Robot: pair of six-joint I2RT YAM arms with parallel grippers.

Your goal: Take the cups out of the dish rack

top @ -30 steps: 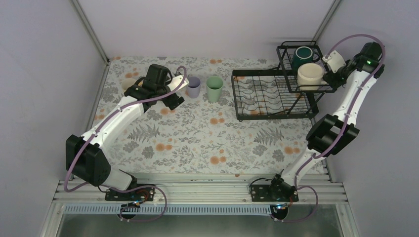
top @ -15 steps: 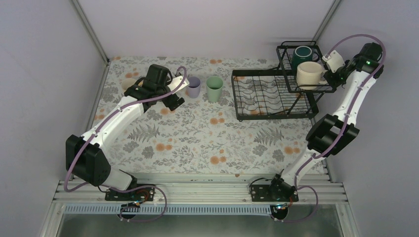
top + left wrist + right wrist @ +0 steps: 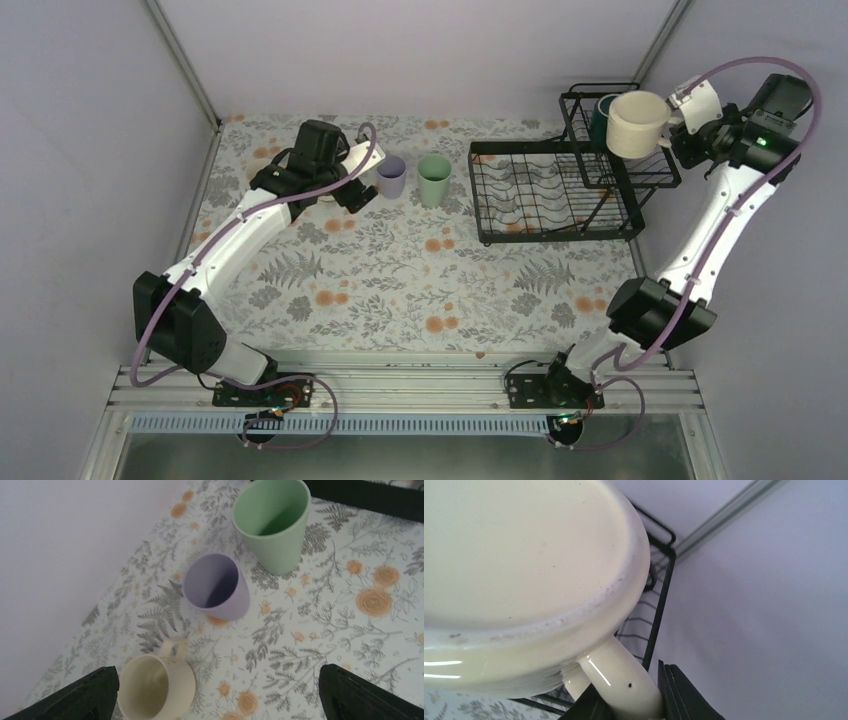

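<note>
Cream mug (image 3: 636,125) higher, above dish rack (image 3: 555,238)

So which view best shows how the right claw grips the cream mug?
Right wrist: close up, the right claw pinches the cream mug by its handle. Top external shows the whole mug raised over the dish rack, the handle contact too small to judge. Left wrist doesn't show this mug.
</note>
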